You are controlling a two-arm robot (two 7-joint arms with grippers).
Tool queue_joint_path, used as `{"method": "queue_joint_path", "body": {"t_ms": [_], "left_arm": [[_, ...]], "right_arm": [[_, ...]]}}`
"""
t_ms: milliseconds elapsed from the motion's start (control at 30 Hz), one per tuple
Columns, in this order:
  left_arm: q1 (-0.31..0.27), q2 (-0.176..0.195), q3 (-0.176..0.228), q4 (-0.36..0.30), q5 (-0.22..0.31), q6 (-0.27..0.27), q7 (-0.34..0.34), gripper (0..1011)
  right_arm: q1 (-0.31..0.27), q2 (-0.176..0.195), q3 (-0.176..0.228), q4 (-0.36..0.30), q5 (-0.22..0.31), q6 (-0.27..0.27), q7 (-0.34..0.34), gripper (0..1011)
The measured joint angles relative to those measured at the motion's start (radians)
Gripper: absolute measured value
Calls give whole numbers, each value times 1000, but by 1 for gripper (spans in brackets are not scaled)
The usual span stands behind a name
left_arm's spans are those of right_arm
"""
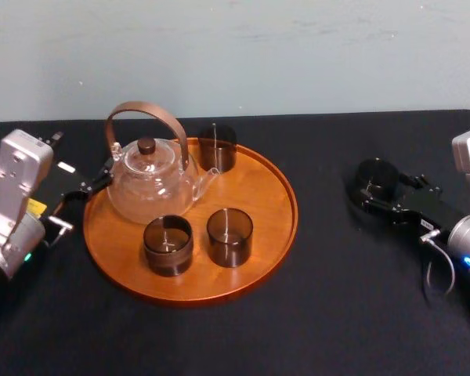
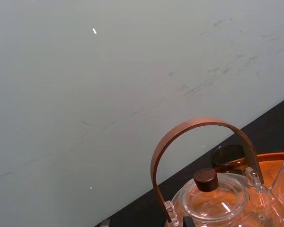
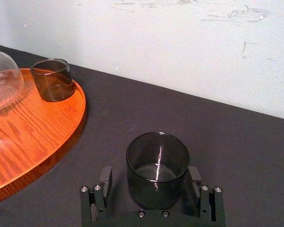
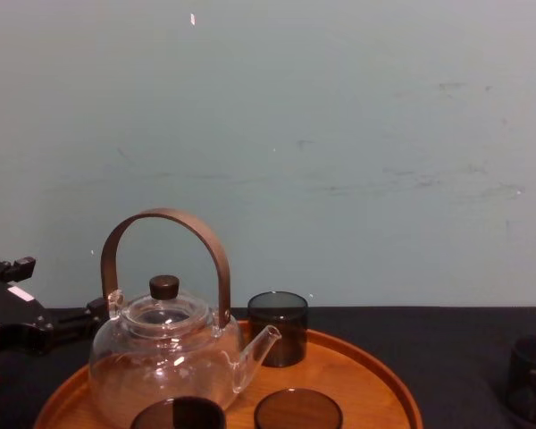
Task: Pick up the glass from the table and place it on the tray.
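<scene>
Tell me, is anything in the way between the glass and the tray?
Nothing visible is. The right gripper straddles the glass, and bare black table lies between it and the free right side of the tray.

1. The tray point(image 1: 258, 188) lies on the table point(image 1: 337, 313).
2. On it, the teapot point(image 1: 150, 184) sits rear-left, with the back glass point(image 1: 217, 147) just to its right.
3. The front-left glass point(image 1: 168, 245) and front-right glass point(image 1: 229, 236) stand before the teapot.
4. The lone glass point(image 1: 374, 182) stands on the table, well right of the tray.
</scene>
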Motion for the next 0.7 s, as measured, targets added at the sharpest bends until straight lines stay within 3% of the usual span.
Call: {"method": "queue_joint_path", "body": {"t_ms": [700], "left_arm": [[0, 0, 0, 0, 0, 0, 0, 1001]], "right_arm": [[93, -40, -38, 116, -29, -25, 21, 1002]]}}
